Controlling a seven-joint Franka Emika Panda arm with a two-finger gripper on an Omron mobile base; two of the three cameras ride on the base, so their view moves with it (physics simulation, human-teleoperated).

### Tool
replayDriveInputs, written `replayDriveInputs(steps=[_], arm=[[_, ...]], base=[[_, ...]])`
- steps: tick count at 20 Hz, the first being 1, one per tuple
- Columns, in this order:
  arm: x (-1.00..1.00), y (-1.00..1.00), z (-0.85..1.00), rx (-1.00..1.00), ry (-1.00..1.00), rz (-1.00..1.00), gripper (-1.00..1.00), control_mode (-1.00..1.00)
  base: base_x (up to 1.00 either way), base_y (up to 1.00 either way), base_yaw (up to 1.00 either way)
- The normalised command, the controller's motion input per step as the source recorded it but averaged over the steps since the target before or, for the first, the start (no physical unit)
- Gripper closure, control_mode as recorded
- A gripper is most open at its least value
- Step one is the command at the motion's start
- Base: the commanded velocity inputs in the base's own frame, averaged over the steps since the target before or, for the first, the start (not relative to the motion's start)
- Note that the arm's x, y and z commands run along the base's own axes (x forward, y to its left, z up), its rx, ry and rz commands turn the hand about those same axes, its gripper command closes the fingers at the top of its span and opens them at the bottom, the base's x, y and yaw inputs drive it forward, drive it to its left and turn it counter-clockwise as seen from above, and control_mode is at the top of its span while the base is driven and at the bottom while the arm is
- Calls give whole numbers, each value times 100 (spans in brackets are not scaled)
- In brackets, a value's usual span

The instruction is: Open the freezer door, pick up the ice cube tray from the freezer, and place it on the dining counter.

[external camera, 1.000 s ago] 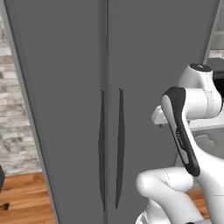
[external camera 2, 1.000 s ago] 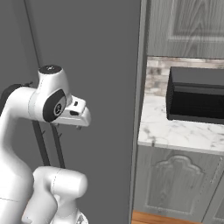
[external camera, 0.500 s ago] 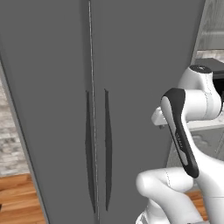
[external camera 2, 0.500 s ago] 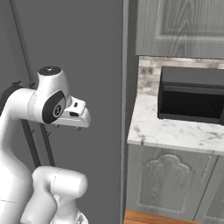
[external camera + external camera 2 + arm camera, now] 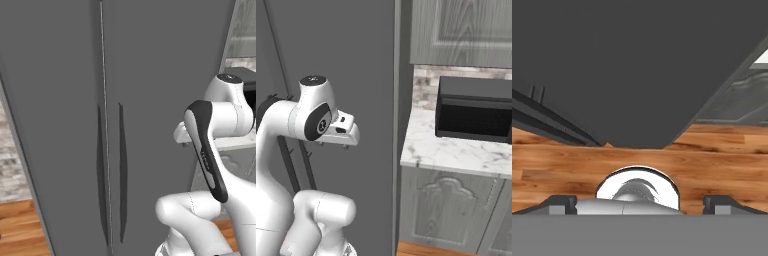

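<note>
The freezer door (image 5: 50,100) is the left dark grey panel and stands shut, its slim bar handle (image 5: 101,170) right beside the centre seam. The twin panel (image 5: 170,75) with its own handle (image 5: 122,170) is shut as well. The ice cube tray is hidden behind the shut door, and the dining counter is out of view. My gripper (image 5: 643,205) is open and holds nothing, its fingertips (image 5: 562,204) spread wide above the wood floor. In the right base view the gripper (image 5: 333,145) hangs in front of the twin panel, well short of both handles.
A wall counter (image 5: 446,155) of white marble carries a black microwave (image 5: 476,112) to the right of the fridge. Grey cabinets (image 5: 451,210) stand below it, and an upper cabinet (image 5: 461,30) hangs above. Wood floor (image 5: 20,230) and a stone wall (image 5: 12,165) lie to the left.
The whole scene has slid left in both base views, so the base has driven to the right and then slowed. The arm holds the same pose and the doors stay shut.
</note>
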Motion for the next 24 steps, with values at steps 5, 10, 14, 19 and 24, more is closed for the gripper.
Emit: replayDriveInputs(steps=[5, 10, 14, 19, 24], arm=[[0, 0, 0, 0, 0, 0, -100, 100], [-3, 1, 0, 0, 0, 0, -100, -100], [-66, 75, 0, -6, 0, 0, -100, -100], [-51, 100, -1, -10, -6, 0, -100, -100], [-6, 100, 0, -7, -18, 0, -100, -100]], base=[[33, 0, 0], [8, 0, 0], [0, 0, 0], [0, 0, 0], [0, 0, 0]])
